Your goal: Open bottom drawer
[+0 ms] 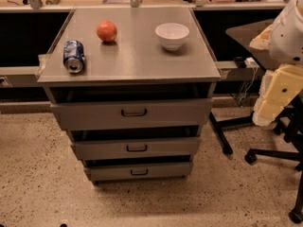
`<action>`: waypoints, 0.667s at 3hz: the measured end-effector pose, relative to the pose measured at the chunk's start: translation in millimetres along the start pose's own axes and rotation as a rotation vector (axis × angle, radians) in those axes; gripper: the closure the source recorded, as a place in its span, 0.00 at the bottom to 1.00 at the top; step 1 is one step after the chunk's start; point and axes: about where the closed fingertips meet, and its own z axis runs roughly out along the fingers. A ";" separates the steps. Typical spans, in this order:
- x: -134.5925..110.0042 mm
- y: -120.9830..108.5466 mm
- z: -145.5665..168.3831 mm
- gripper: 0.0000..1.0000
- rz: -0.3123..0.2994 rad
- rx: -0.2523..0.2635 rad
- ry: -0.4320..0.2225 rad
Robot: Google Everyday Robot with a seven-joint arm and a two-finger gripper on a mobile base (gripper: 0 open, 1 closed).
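Observation:
The grey metal cabinet [132,63] stands in the middle of the view with three drawer fronts stacked one above another. The bottom drawer [165,170] is the narrowest and lowest front, with a small dark loop handle [139,172] at its centre and a dark gap above it. The mid-sized drawer [170,148] and the widest top drawer [175,113] sit above it. My gripper [272,100], cream-coloured below a white wrist, hangs at the right edge of the view. It is well to the right of the cabinet, higher than the cabinet top, touching nothing.
On the cabinet top lie a blue soda can [74,56] on its side, a red apple [107,31] and a white bowl [172,35]. An office chair base [272,154] and a dark table leg [220,136] stand on the speckled floor at the right. A counter runs behind.

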 end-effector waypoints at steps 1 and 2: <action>0.0 0.0 0.2 0.00 0.000 0.000 0.000; 0.0 -1.5 12.6 0.00 -0.011 -0.034 0.003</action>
